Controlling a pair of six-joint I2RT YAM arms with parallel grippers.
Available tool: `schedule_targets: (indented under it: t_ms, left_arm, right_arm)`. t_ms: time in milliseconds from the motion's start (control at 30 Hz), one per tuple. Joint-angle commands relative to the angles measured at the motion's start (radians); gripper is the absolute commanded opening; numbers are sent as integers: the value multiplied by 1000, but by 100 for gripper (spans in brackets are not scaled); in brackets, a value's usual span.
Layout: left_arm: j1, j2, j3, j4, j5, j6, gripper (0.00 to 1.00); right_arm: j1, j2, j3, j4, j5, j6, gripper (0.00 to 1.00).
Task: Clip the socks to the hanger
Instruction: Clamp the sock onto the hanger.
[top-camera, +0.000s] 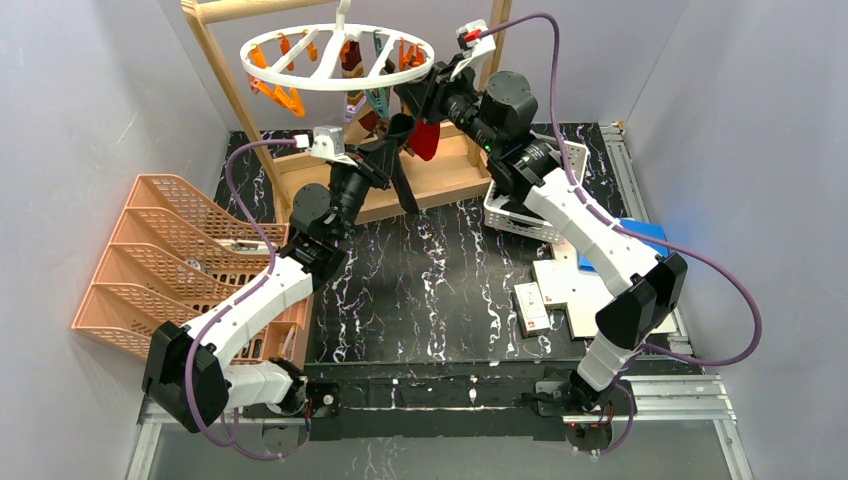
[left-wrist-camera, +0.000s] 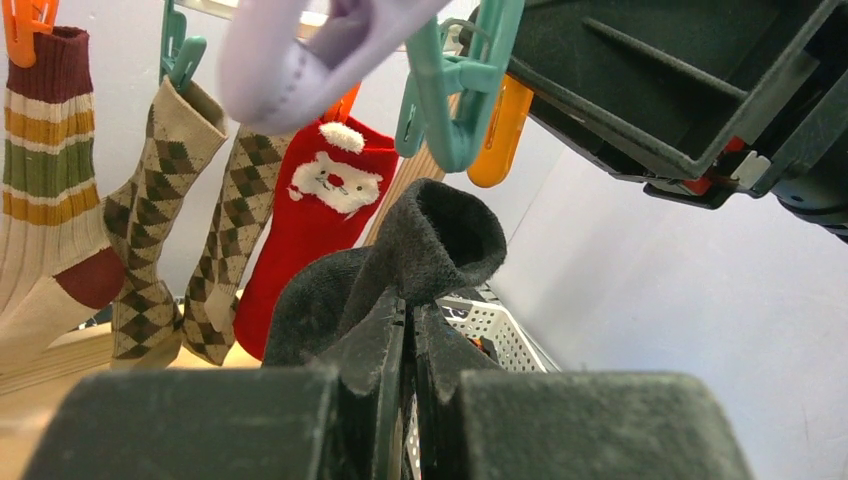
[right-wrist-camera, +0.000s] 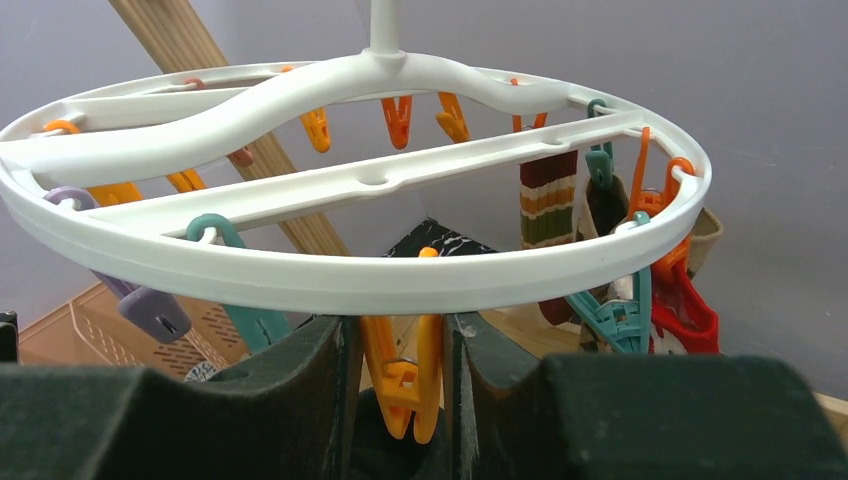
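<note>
From above, your white round plastic hanger (top-camera: 340, 57) hangs inside the tall wooden frame (top-camera: 225, 85), over a shallow wooden tray (top-camera: 450, 180). Your left gripper (top-camera: 395, 150) is raised beneath the ring with a soft black sock (top-camera: 405, 190) drooping from it. Your right gripper (top-camera: 418, 100) is at the ring's right-hand rim, just above a red sock (top-camera: 427, 140). At the table's left stands a peach plastic tiered rack (top-camera: 150, 250). Something greyish lies in one of its slots, too small for you to identify. The white lattice basket (top-camera: 515, 220) sits under your right arm, and its contents are hidden here.

Your left wrist camera shows that gripper's fingers pressed tight together on the black sock, with its open cuff standing just above them. Behind it hang a cream striped sock with maroon bands (left-wrist-camera: 40, 200), two brown-beige argyle socks (left-wrist-camera: 160, 220) and the red sock, which bears a white Santa face. A teal clip (left-wrist-camera: 450, 90) and a lavender clip (left-wrist-camera: 290, 60) dangle overhead. A corner of the lattice basket shows behind the fingers. There is a speck of orange inside it, but you cannot tell what it is.

Your right wrist camera looks across the hanger. The dark fingers stand partway closed, one on each side of an orange plastic clip (right-wrist-camera: 400, 380) that hangs from the near rim, and they are pinching it.
</note>
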Motion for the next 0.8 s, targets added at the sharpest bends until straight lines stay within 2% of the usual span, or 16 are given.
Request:
schedule_targets:
  t_ms: [0,767]
  left_arm:
    - [-2,-11,36,32,-55,-15,0]
    - [-2,-25,51,-3,-93,-41,0]
  right_arm:
    - [12,-28,-7,71,42,-26,1]
    - [44,-28,-26,81,118,-69,1]
